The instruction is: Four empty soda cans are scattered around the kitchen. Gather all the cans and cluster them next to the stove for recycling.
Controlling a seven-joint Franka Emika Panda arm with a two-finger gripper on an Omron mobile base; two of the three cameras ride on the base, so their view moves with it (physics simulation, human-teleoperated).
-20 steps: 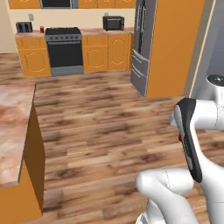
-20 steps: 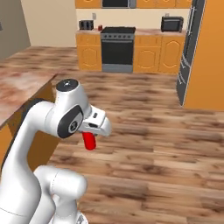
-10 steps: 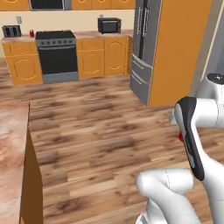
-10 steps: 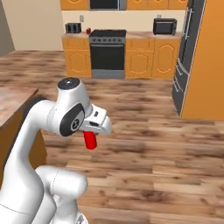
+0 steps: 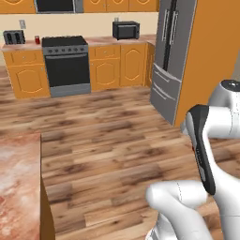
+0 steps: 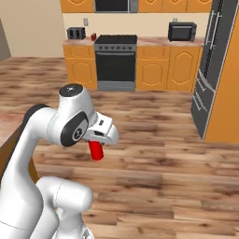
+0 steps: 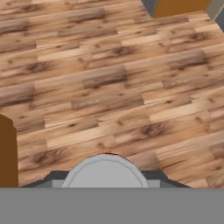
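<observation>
I have a red soda can (image 6: 96, 150) clamped in the gripper (image 6: 99, 140), its body hanging below the hand in the right base view and its silver top sitting just between the finger tips in the hand view. The fingers are closed on its sides, which I judge is why it rides upright and steady while the base is out on the open wood floor (image 5: 108, 136), right beside the island counter.

I carry the arm tucked in close to the body. That keeps the can low and near the base, so I reckon it is less likely to swing or clip the island counter (image 5: 18, 187) on my left.

The stove (image 5: 65, 65) stands against the far wall, between orange cabinets (image 5: 117, 65). On the counter just to its left, between it and the toaster (image 5: 14, 36), I see a small red thing (image 5: 37, 40) that is probably another can already parked there, though it is too small to be sure. If so, that is the cluster spot and explains my heading.

The microwave (image 5: 125, 30) sits on the counter right of the stove, and the fridge (image 5: 168, 61) stands nearer on the right. I still have the whole floor to cross before I can set this can down.
</observation>
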